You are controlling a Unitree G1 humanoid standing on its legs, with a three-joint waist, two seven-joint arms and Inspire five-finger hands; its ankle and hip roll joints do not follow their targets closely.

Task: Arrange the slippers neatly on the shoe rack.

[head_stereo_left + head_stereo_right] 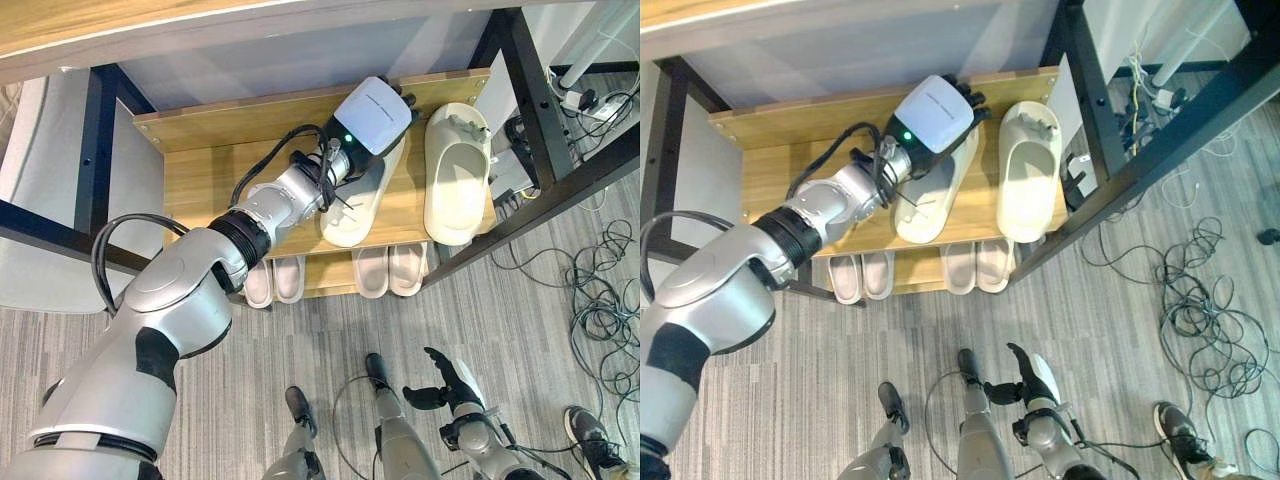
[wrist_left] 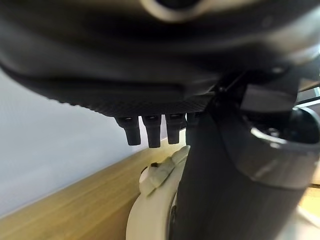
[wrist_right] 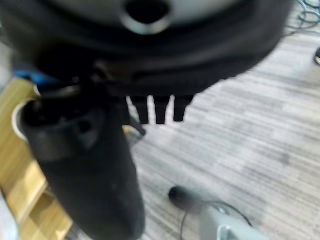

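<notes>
Cream slippers were seen on a wooden shoe rack [image 1: 200, 185].
Two slippers lay side by side on the upper shelf; the left hand [image 1: 375, 115] was laid over the left slipper [image 1: 350, 215], its fingers [image 2: 152, 132] straight, the right slipper [image 1: 455, 180] untouched. Two smaller pairs [image 1: 335, 275] sat below. The right hand [image 1: 450, 385] hung relaxed over the floor.
</notes>
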